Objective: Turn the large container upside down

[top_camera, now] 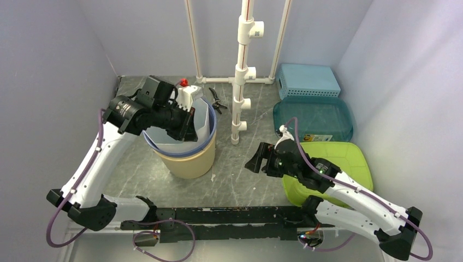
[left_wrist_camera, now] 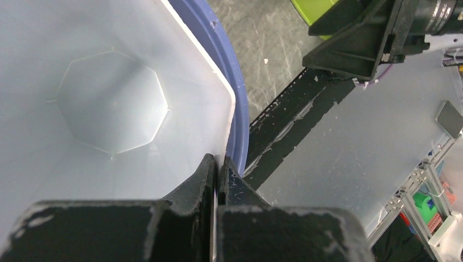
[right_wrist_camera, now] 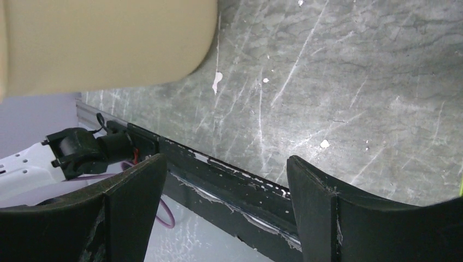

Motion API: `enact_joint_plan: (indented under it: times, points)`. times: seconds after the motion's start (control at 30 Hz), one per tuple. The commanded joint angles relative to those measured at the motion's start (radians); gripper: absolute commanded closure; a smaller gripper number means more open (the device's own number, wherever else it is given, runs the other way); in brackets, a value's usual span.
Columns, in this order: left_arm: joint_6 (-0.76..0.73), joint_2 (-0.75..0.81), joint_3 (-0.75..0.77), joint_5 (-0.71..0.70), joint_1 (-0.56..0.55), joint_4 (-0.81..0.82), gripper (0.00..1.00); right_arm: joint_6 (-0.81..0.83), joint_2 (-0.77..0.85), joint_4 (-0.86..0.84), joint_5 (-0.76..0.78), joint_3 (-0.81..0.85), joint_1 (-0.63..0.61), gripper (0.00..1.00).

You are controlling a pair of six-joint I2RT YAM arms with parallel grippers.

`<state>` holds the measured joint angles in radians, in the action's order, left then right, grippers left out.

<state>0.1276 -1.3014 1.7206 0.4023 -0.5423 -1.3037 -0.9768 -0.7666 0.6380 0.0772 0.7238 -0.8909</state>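
A beige container (top_camera: 188, 161) stands upright on the table, left of centre. A blue-rimmed container (top_camera: 211, 132) is nested in it, and a white container (top_camera: 200, 117) sits tilted inside that. My left gripper (top_camera: 188, 129) is shut on the white container's rim. In the left wrist view the fingers (left_wrist_camera: 218, 164) pinch the white wall (left_wrist_camera: 109, 98), with the blue rim (left_wrist_camera: 236, 87) just outside it. My right gripper (top_camera: 254, 162) is open and empty, low over the table to the right of the beige container (right_wrist_camera: 109, 43). Its fingers (right_wrist_camera: 226, 174) hold nothing.
A white pipe stand (top_camera: 241, 82) rises behind the containers, with black pliers (top_camera: 217, 101) beside it. A green tray (top_camera: 338, 161), a teal tray (top_camera: 314, 117) and a light-blue basket (top_camera: 307, 81) fill the right side. A black rail (top_camera: 229, 215) runs along the near edge.
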Motion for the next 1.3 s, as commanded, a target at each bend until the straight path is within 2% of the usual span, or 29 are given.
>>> enact_joint_plan:
  times: [0.0,0.2,0.37,0.53,0.87,1.27]
  points:
    - [0.103,0.041,0.020,0.031,-0.045,-0.054,0.97,0.007,-0.012,-0.034,-0.002,0.074,-0.003,0.16]
    - [0.079,0.044,0.056,-0.023,-0.052,-0.025,0.97,-0.004,-0.030,-0.114,-0.065,0.075,-0.003,0.16]
    - [0.073,0.037,0.156,-0.061,-0.054,0.006,0.97,-0.028,-0.065,-0.207,-0.135,0.040,-0.008,0.16]
    - [0.087,0.048,0.236,-0.111,-0.054,0.034,0.97,-0.028,-0.094,-0.224,-0.143,0.038,-0.022,0.16]
    - [0.155,0.157,0.216,-0.186,-0.054,0.131,0.97,-0.032,-0.069,-0.211,-0.122,0.031,-0.025,0.16]
    - [0.249,0.322,0.155,-0.200,-0.054,0.433,0.97,-0.044,-0.051,-0.214,-0.118,0.013,-0.025,0.15]
